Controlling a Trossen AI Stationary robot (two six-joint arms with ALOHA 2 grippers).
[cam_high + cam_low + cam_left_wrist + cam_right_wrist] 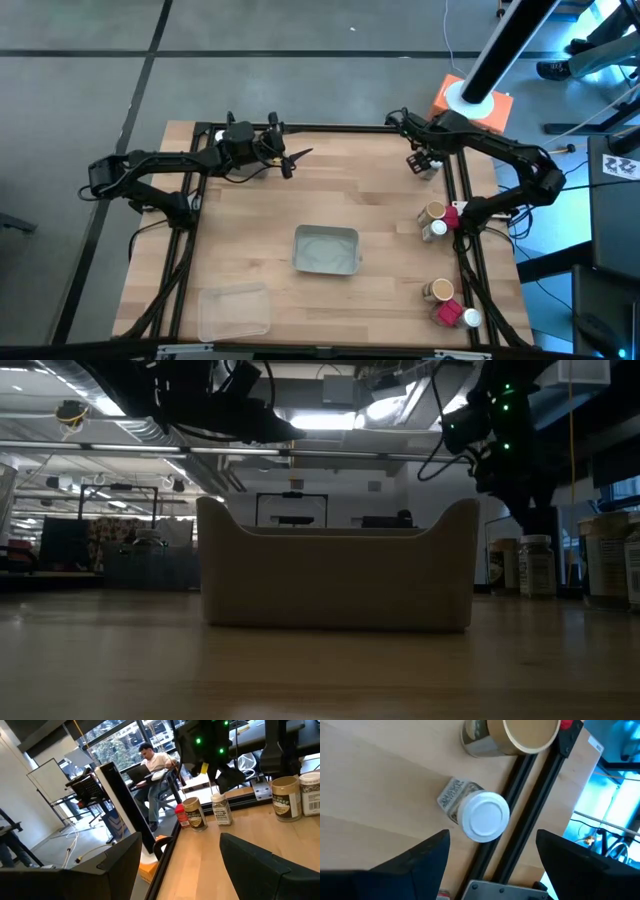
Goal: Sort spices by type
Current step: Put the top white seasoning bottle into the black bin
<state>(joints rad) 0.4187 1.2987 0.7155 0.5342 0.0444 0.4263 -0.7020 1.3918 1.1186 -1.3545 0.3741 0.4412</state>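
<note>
Hovering my right gripper (490,865), fingers spread wide, over the white-capped jar (482,817); I'm risking tipping it against the rail (512,832) if a finger is clipping the cap.

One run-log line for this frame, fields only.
phase: approach | right gripper: open, above white-capped jar at table's right edge | left gripper: open, waiting far left | grey tray: centre | held: nothing
</note>
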